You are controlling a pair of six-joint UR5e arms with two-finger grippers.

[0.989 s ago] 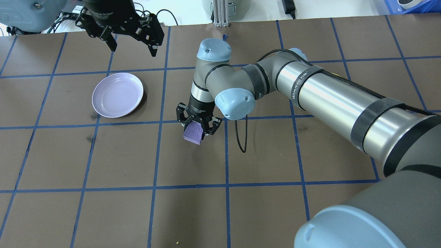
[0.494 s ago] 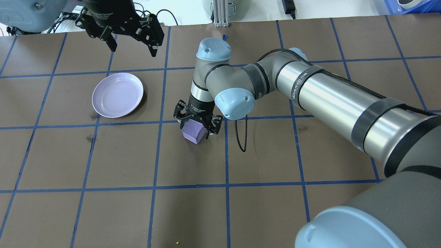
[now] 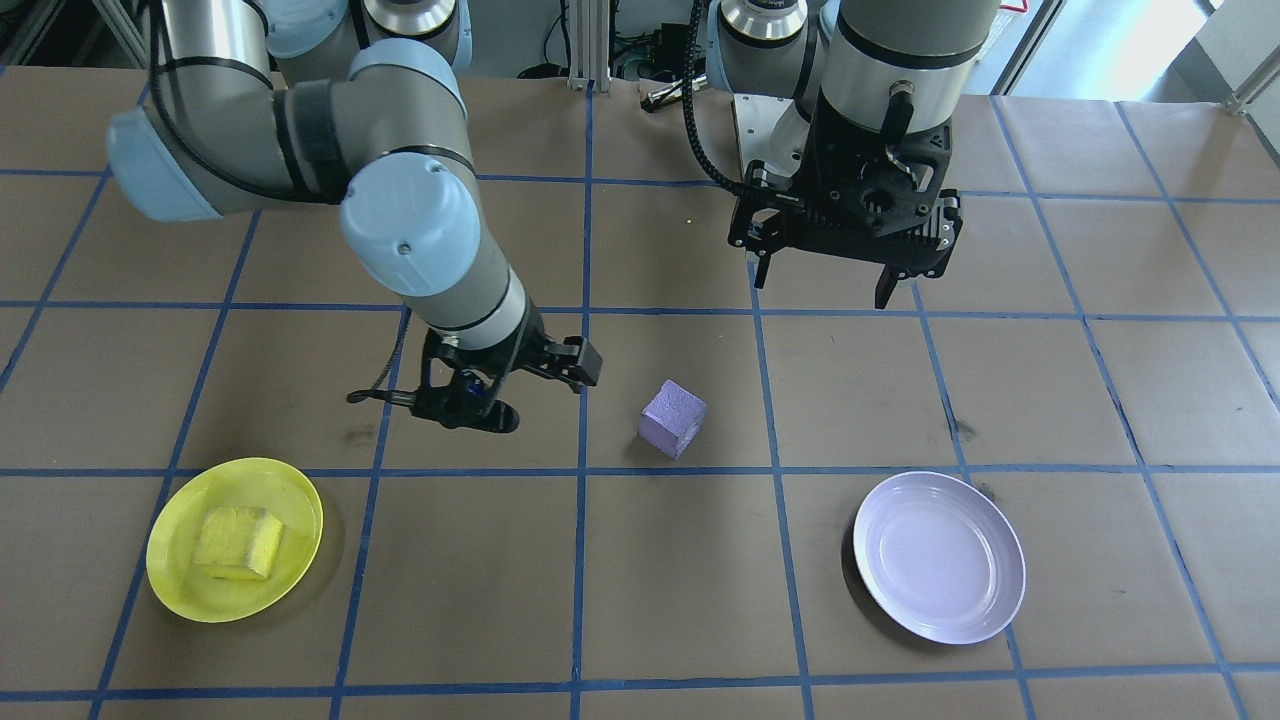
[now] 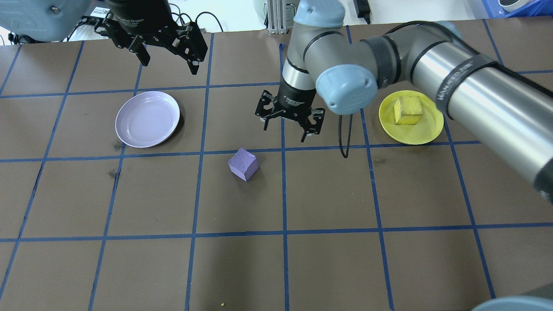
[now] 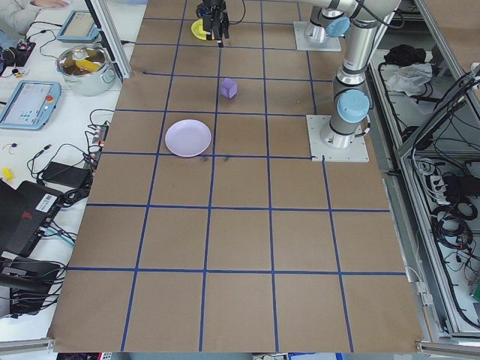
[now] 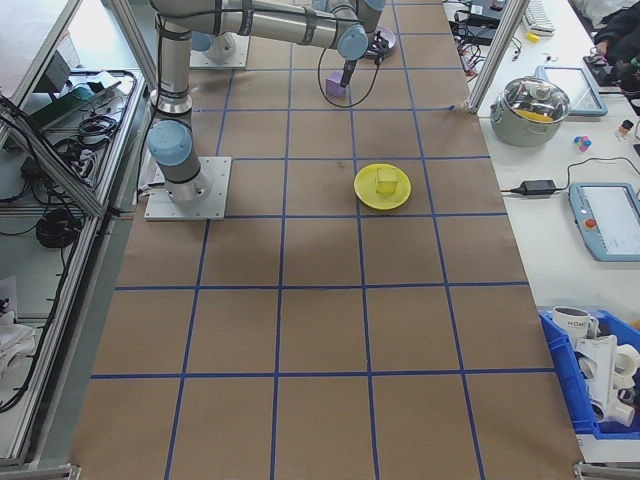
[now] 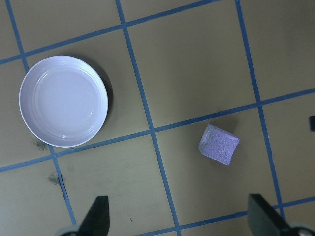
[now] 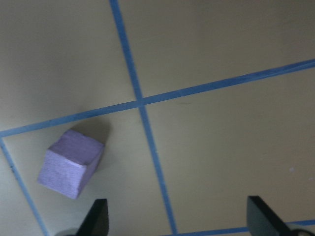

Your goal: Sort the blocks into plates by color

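Moved: the right hand [image 4: 288, 125] has let go of the purple block [image 4: 243, 163] and lifted off toward 1 o'clock, fingers wide.
Block: alone on the table [image 4: 328, 194], at 4 o'clock from the lavender plate [image 4: 147, 119].
Left hand [image 4: 166, 48]: spread wide, empty, hovering.
Yellow block [image 4: 407, 110]: in the yellow plate [image 4: 425, 131].
Meaning: looks like a handover; the left arm likely finishes.

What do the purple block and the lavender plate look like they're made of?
Purple block: probably foam, matte; its faces look rough and grainy, with soft edges. Lavender plate: likely plastic, smooth and slightly glossy; it shows soft highlights and faint moulded rings inside. Neither can be confirmed by look alone.
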